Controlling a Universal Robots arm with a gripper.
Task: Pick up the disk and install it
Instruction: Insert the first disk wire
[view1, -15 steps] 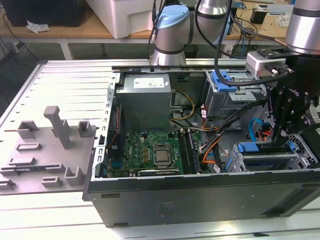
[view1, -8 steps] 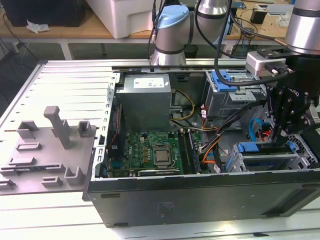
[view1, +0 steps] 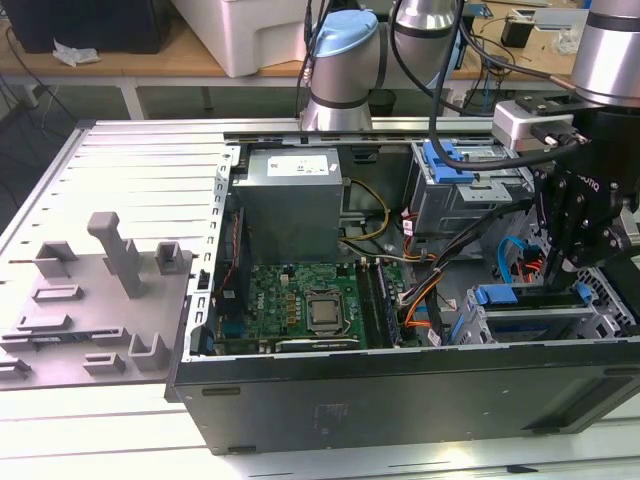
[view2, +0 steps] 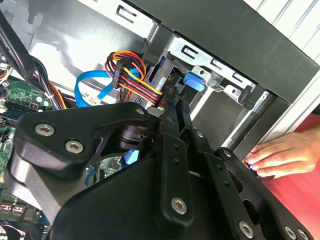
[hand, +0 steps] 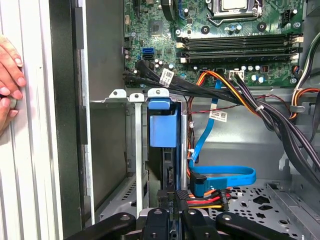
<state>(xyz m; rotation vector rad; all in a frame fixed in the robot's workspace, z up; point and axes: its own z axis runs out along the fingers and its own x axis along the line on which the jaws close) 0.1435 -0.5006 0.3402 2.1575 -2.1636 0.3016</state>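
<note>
The gripper (hand: 172, 197) is pinched narrow onto the near end of the disk (hand: 163, 127); the disk stands on edge in a slot of the metal cage (hand: 119, 94); a blue cable (hand: 225, 175) loops just beside it; the green circuit board (hand: 225, 30) lies beyond; a person's hand (hand: 9, 75) rests outside the case wall (hand: 65, 125).

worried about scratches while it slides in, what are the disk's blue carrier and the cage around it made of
On the disk, the blue carrier looks like moulded plastic: even saturated colour, soft sheen, rounded edges. The cage around it looks like bare sheet metal, probably plated steel: dull grey and faintly reflective, with thin bent tabs and punched holes.
</note>
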